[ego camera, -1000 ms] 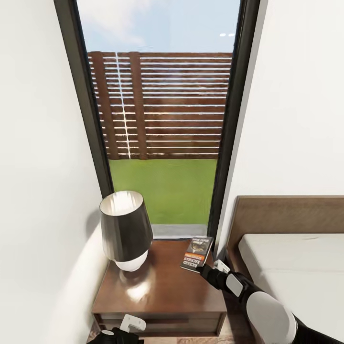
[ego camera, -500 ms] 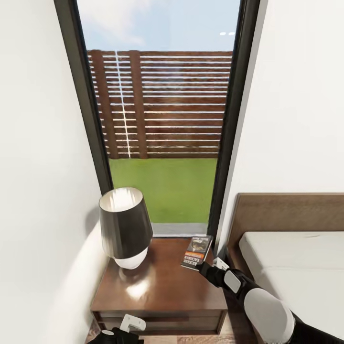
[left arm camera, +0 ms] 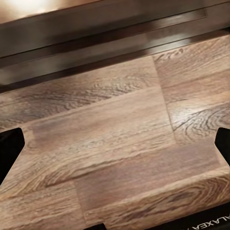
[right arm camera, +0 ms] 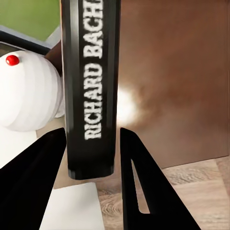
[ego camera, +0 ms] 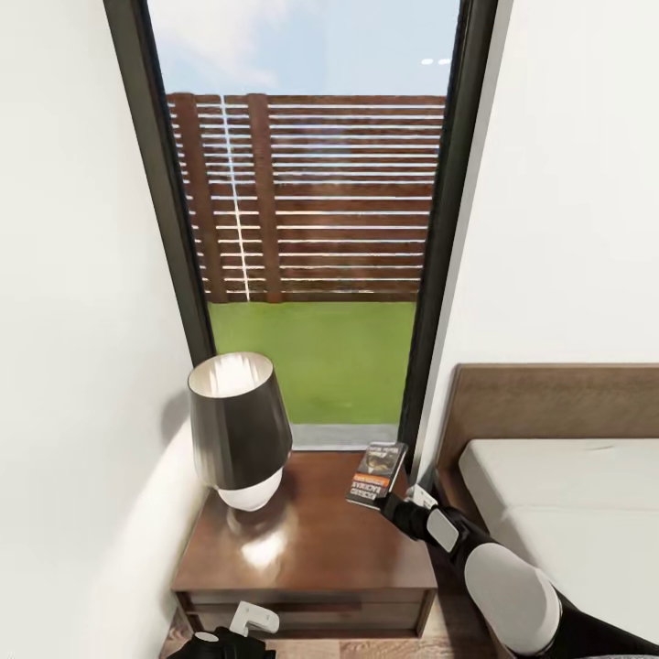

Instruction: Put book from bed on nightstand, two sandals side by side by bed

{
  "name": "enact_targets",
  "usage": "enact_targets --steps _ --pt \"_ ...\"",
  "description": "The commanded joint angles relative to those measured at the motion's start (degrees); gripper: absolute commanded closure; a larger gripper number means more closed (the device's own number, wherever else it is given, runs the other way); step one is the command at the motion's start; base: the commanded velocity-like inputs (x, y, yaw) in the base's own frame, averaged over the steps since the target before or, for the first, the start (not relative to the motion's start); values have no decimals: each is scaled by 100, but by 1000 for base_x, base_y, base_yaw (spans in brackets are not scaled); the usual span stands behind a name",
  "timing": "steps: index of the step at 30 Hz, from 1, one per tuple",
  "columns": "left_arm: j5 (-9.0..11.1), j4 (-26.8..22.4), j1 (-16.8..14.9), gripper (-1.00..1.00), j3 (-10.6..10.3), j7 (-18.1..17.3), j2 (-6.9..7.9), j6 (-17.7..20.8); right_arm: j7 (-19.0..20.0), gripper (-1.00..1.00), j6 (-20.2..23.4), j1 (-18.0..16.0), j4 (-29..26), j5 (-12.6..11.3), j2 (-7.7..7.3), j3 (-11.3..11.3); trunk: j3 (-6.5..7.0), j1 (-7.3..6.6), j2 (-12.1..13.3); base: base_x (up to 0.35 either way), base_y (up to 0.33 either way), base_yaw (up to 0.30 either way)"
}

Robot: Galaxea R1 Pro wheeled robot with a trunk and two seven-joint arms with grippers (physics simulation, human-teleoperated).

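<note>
Head view: right gripper (ego camera: 392, 502) jaws clamp book (ego camera: 376, 473) over nightstand (ego camera: 311, 540); left gripper (left arm camera: 115, 143) jaws spread, tips cropped.

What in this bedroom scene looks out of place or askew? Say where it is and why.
The book is the odd one: it does not lie flat on the nightstand but hangs tilted over its corner nearest the bed, pinched in the right gripper. The lamp stands upright, and nothing looks spilled or damaged.
</note>
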Motion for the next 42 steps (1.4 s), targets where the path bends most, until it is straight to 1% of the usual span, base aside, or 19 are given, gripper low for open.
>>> enact_targets --steps 1,9,15,20,36,42 --pt "28 -6 -3 -100 -15 -7 2 24 25 100 40 -9 -22 55 5 -48 -24 22 -45 0 0 0" --pt "28 -7 -3 -100 -15 -7 2 23 -3 100 41 -40 -18 51 13 -52 -168 198 -365 0 0 0" --pt "28 -7 -3 -100 -15 -3 2 21 -230 100 45 -47 -2 46 6 -59 -276 330 -606 0 0 0" --pt "28 -7 -3 -100 -15 1 2 20 -340 100 47 -48 12 47 10 -63 -365 439 -807 0 0 0" --pt "28 -6 -3 -100 -17 -6 -4 38 -390 100 48 -49 36 40 28 -65 -653 791 -1448 0 0 0" --pt "33 -45 -31 -100 -23 -30 -30 128 -391 100 48 -53 38 39 30 -65 -760 923 -1689 0 0 0"
